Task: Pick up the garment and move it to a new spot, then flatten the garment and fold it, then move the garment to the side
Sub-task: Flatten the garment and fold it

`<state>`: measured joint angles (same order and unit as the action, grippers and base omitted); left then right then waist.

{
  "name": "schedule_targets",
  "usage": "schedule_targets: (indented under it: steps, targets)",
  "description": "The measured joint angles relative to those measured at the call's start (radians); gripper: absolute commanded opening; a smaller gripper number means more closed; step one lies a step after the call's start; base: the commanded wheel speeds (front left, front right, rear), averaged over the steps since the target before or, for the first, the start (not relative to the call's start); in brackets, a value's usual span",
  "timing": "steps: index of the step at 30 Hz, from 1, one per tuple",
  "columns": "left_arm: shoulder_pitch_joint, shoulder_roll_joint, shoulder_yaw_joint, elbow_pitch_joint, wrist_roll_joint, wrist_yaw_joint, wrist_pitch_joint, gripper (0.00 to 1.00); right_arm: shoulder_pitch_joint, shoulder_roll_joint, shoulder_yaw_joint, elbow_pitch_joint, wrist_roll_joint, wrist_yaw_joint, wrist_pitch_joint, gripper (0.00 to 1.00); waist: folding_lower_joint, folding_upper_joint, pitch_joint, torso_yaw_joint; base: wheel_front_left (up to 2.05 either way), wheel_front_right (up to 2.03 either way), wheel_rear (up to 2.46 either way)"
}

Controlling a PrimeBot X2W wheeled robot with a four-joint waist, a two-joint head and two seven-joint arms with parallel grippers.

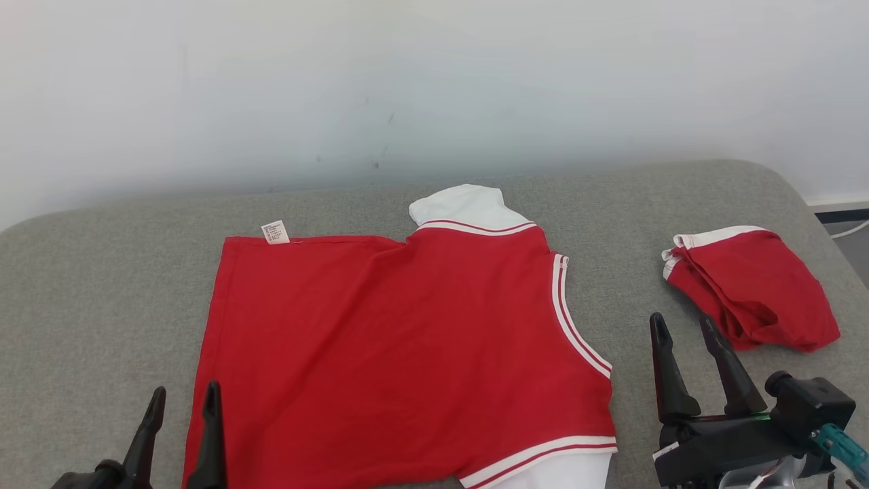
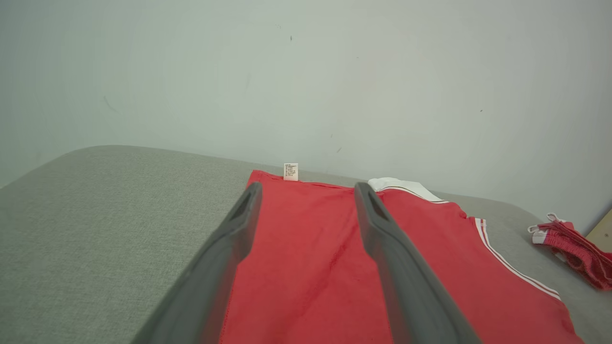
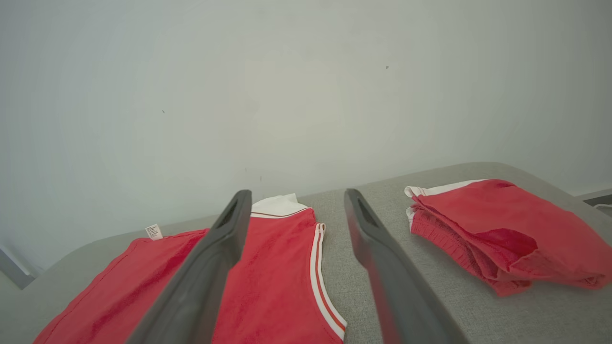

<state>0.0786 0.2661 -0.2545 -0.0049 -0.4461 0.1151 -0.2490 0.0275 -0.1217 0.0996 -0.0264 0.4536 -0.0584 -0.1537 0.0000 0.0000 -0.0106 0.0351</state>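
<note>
The left tool [image 1: 182,435] sits at the lower left of the head view with its two dark fingers spread apart and nothing between them. Its inner finger overlaps the left edge of the red top [image 1: 400,339]; whether it touches the cloth I cannot tell. The right tool [image 1: 684,339], at the lower right, is also parted and empty, over bare grey bench [image 1: 102,305] between the top's striped neckline and a bundled red garment [image 1: 753,285].

The top lies spread across the middle of the bench, nearly flat, with one white sleeve [image 1: 465,205] towards the wall and a care label [image 1: 275,232] sticking up at its upper left corner.

Likely risks:
- A pinch that catches only the upper layer would let the lower layer lag, so the fold would come out skewed.
- The textured bench cover may drag on the cloth and bring back wrinkles.
- The right tool is near the bundled garment, so a wide sweep could snag or shove it.
- The top's near side runs out of the bottom of the frame, so a grasp there would be partly blind.

No container is in sight. Both garments lie directly on the bench.
</note>
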Motion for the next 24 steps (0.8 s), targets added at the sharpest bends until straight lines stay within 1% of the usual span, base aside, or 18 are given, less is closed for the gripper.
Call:
schedule_targets:
  steps: [6,13,14,15,17,19,21,24]
  targets:
    - [0.0,-0.004,0.013,0.004,0.003,0.0,-0.003,1.0,0.0,-0.001,0.003,0.036,-0.009,0.013,-0.051,1.0,0.0,0.0,0.0,0.001,0.0,0.0,0.0]
    - [0.001,-0.004,0.02,0.006,0.004,-0.001,-0.003,1.0,0.0,0.001,0.008,0.067,-0.025,0.024,-0.068,1.0,0.0,0.0,0.005,0.004,0.0,0.0,0.0]
    - [0.004,-0.004,0.019,0.011,0.002,-0.003,-0.003,1.0,0.0,0.001,0.008,0.069,-0.029,0.024,-0.074,1.0,0.0,0.0,0.005,0.004,0.0,0.0,0.0]
    - [0.01,-0.004,0.019,0.015,-0.016,-0.021,-0.003,1.0,0.0,0.002,0.007,0.07,-0.03,0.024,-0.077,1.0,0.0,0.0,0.007,0.004,0.0,0.0,0.0]
    - [0.032,0.0,0.022,0.024,-0.023,-0.026,-0.002,1.0,0.0,0.002,0.007,0.069,-0.034,0.025,-0.077,1.0,0.0,0.0,0.01,0.005,0.0,0.0,0.0]
    - [0.046,0.011,0.033,0.053,-0.038,-0.026,0.014,1.0,-0.002,0.002,0.007,0.074,-0.036,0.025,-0.084,1.0,0.0,0.0,0.015,0.005,0.0,0.0,0.0]
    - [0.055,0.023,0.047,0.088,-0.058,-0.027,0.044,1.0,-0.003,0.003,0.007,0.081,-0.038,0.033,-0.085,1.0,0.0,0.0,0.017,0.006,0.0,0.0,0.0]
    - [0.071,0.023,0.056,0.148,-0.093,-0.026,0.088,1.0,-0.014,0.006,0.009,0.084,-0.044,0.036,-0.086,1.0,0.0,0.0,0.02,0.005,0.0,0.0,0.0]
